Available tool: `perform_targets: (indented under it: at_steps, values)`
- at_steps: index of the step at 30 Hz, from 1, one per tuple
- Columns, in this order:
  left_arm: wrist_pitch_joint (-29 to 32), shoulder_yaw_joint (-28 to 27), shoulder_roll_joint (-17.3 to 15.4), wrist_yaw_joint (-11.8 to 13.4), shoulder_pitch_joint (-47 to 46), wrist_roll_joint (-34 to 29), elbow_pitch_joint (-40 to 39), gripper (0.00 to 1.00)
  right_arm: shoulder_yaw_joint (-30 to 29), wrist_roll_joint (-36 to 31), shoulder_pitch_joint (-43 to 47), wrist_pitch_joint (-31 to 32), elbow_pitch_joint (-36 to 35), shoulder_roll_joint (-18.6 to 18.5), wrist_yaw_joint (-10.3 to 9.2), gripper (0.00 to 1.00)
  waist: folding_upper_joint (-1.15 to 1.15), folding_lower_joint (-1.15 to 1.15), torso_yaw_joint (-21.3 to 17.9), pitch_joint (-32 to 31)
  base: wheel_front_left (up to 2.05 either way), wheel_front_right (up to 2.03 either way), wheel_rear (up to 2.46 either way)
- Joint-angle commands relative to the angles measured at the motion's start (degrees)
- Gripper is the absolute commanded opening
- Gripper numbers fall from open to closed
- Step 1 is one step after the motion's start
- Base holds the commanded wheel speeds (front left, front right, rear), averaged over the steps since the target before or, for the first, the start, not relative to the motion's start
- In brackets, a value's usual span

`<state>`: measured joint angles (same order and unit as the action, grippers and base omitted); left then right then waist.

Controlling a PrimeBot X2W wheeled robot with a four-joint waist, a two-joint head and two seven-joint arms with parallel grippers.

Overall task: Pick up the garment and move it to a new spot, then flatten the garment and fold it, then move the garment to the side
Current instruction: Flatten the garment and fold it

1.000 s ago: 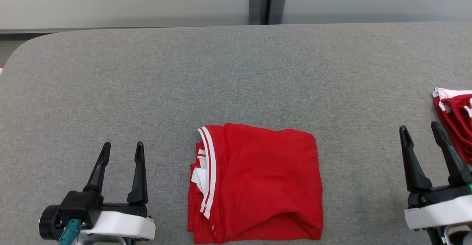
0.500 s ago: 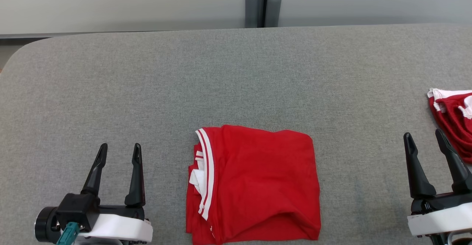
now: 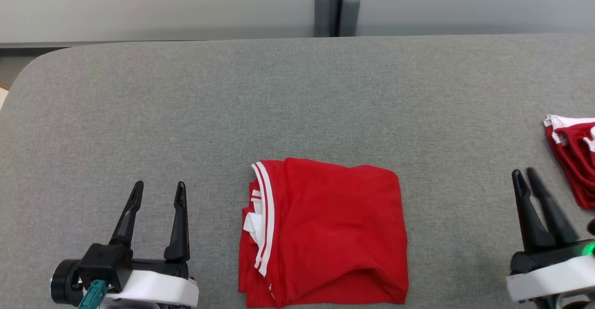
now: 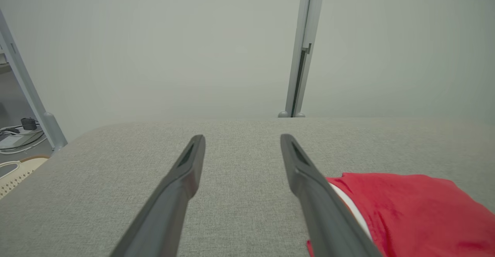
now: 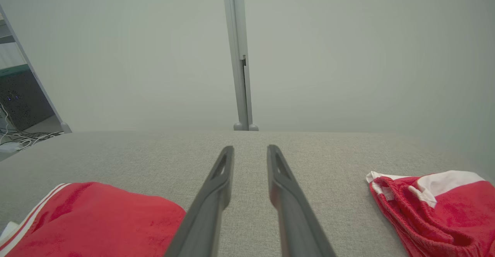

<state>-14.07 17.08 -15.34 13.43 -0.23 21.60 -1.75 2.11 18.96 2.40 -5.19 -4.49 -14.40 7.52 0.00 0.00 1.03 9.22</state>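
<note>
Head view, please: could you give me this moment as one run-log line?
folded red garment centre-front | left gripper open, empty | right gripper jaws slightly apart, empty | second red garment far right

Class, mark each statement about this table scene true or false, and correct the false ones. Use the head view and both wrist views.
1. The folded red garment lies on the grey table between the two grippers. True.
2. The left gripper grips the folded red garment. False: its fingers stand apart over bare table and hold nothing.
3. A second red and white garment lies to the right of the right gripper. True.
4. The right gripper's fingers are clamped on cloth. False: a gap shows between them, with nothing in it.
</note>
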Motion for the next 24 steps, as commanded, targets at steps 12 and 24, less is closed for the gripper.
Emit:
perform_targets:
  at_steps: [12,24]
  values:
    - [-0.53,2.04,1.74,-1.28,-4.54,-0.69,1.44,1.00,26.80,3.06,-8.67,-1.11,9.59,-2.84,-0.06,0.00,0.00,0.00,6.08,2.34,0.00,0.00,0.00]
    - [-1.02,2.86,3.96,-2.66,-7.14,-1.45,4.03,1.00,45.64,10.42,-16.93,-4.31,24.11,-6.12,-0.06,0.00,0.00,0.00,8.98,4.41,0.00,0.00,0.00]
